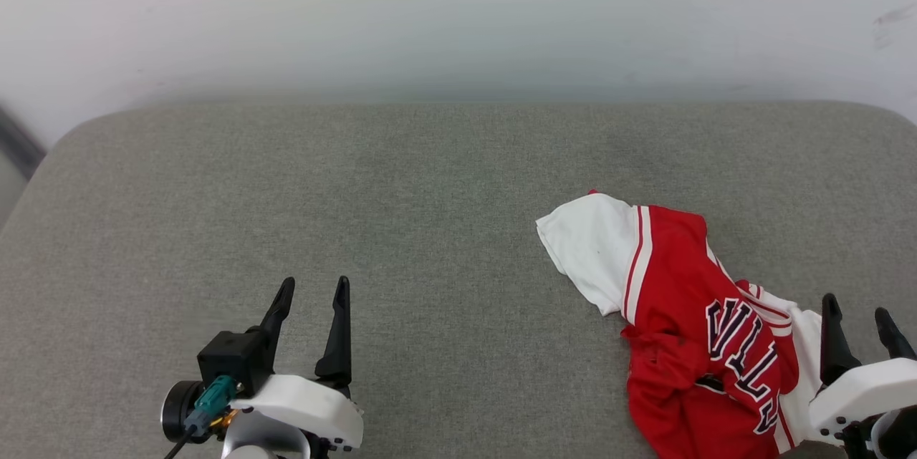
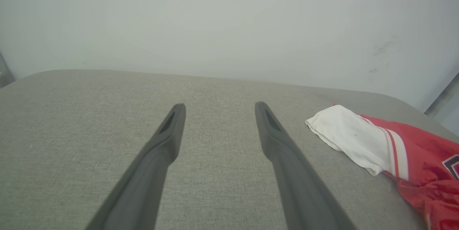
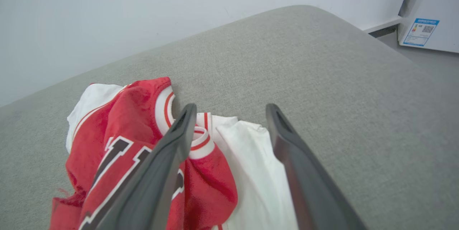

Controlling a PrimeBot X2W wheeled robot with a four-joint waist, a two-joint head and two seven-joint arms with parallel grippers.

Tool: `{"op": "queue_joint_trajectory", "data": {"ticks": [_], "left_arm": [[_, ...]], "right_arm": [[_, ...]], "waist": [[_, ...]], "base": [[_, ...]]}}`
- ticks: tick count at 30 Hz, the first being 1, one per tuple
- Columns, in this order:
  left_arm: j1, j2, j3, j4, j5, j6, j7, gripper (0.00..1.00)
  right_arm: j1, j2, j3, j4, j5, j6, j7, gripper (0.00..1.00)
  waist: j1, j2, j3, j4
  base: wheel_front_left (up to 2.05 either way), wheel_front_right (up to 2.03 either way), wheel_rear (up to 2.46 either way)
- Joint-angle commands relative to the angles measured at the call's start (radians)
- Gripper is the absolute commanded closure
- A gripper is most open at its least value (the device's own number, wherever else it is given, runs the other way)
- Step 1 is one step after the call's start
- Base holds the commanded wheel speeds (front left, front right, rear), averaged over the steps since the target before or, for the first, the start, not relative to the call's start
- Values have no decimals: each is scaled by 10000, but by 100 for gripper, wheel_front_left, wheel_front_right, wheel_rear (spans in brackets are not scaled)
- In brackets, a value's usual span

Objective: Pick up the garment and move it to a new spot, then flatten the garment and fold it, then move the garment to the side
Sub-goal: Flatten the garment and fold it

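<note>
The right gripper (image 1: 855, 305) has its fingers spread wide and grips nothing, hanging just over the right edge of the garment (image 1: 680, 287), above its collar and a white sleeve. The garment lies crumpled on the grey cushion (image 1: 430, 194), lettering up. The left gripper (image 1: 314, 281), also spread and empty, is well left of the garment.

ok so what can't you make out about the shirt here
- Head view: folds of the crumpled garment hide part of its chest lettering; the bottom edge cuts off its lower part.
- Right wrist view: whether the right gripper touches the cloth; its fingers cover the contact.
- Right wrist view: blue label, too small to read.
</note>
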Motion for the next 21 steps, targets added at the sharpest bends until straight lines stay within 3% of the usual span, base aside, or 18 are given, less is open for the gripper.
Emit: {"op": "queue_joint_trajectory", "data": {"ticks": [1, 13, 21], "left_arm": [[134, 46, 14, -5, -48, 41, 16, 0], [653, 307, 75, -157, -101, 299, 157, 0], [813, 429, 81, -251, -161, 374, 256, 0]], "right_arm": [[168, -27, 245, -413, -253, -3, -283, 0], [1625, 89, 2154, -3168, -1035, -3, -360, 0], [2351, 148, 2544, -4309, -901, -3, 134, 0]], "waist": [[0, 0, -170, -6], [0, 0, -688, -154], [0, 0, -751, -331]], "base": [[0, 0, 0], [0, 0, 0], [0, 0, 0]]}}
